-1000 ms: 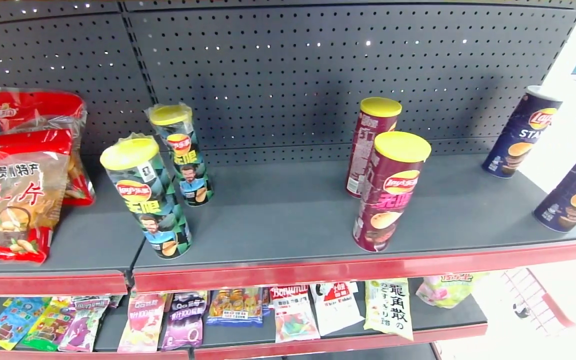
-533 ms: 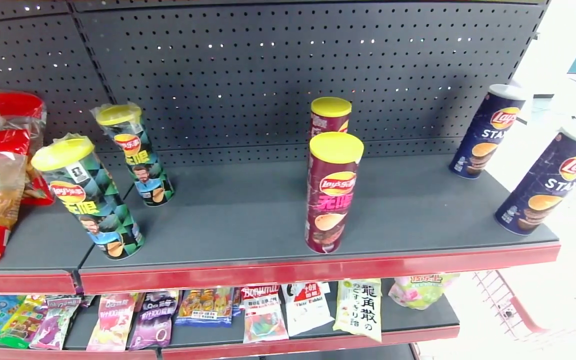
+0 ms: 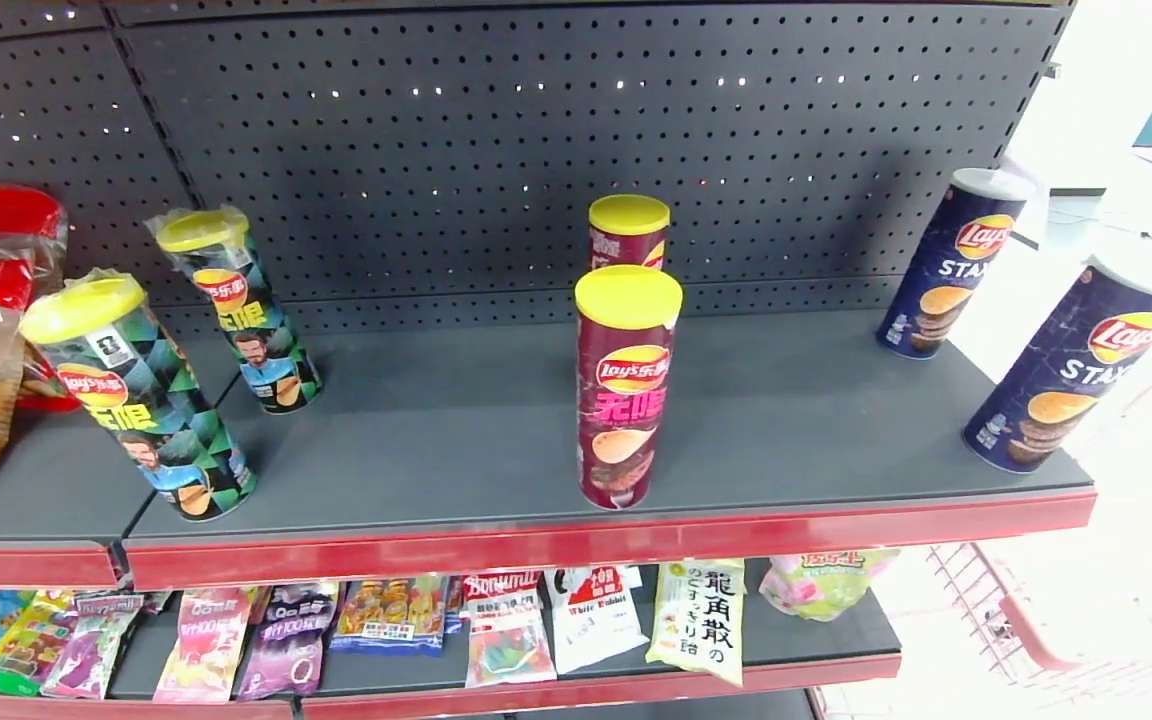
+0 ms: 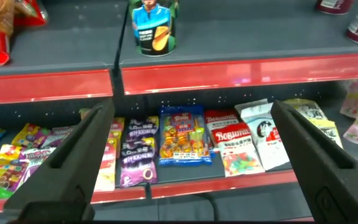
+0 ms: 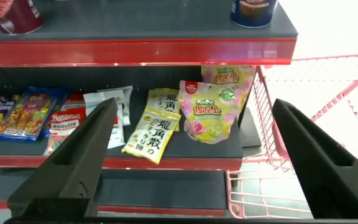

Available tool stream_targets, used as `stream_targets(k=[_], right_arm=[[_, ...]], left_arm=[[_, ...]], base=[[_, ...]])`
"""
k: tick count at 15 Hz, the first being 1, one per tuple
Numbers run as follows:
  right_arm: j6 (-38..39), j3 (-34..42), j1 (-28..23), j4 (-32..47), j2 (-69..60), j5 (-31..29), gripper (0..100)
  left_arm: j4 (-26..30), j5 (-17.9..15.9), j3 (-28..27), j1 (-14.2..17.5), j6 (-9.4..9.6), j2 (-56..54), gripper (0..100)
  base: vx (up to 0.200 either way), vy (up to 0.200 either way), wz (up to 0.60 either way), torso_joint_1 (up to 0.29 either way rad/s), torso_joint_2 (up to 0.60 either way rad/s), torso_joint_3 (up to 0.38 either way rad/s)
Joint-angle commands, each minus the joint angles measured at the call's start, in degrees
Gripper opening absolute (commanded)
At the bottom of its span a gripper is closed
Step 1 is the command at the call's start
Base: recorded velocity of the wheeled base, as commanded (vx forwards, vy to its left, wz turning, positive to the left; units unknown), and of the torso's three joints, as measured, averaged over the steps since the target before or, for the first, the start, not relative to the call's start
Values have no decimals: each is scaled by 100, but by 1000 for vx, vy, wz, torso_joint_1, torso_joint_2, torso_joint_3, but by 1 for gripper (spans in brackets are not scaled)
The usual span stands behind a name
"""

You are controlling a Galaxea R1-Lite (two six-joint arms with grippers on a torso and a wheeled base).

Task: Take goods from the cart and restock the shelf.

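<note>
The left tool and the right tool are both hanging low in front of the dark grey metal shelf with a red front lip, each with its fingers spread wide apart and gripping nothing. The red wire cart is standing below and to the right of the tall maroon crisp tube with a yellow lid; its goods are lying out of sight. If they are tubes like these, they are likely light, stiff card with smooth, slippery sides that dent under a hard squeeze, so gripping round the mid-body looks best. A second maroon tube is standing just behind the front one. Two green-patterned tubes are crowding the left of it and two navy tubes the right, leaving bare board between, while flat snack packets are lying on the tier below it.
</note>
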Motion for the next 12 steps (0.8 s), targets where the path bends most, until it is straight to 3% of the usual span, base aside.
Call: stream_targets(k=[1,12], right_arm=[[-4,1,0,-1,3,4,100],[-4,1,0,-1,3,-5,100]], left_arm=[[-1,-1,1,7,1,7,100],[-1,-1,1,7,1,7,100]], base=[[0,0,0,0,0,0],[0,0,0,0,0,0]])
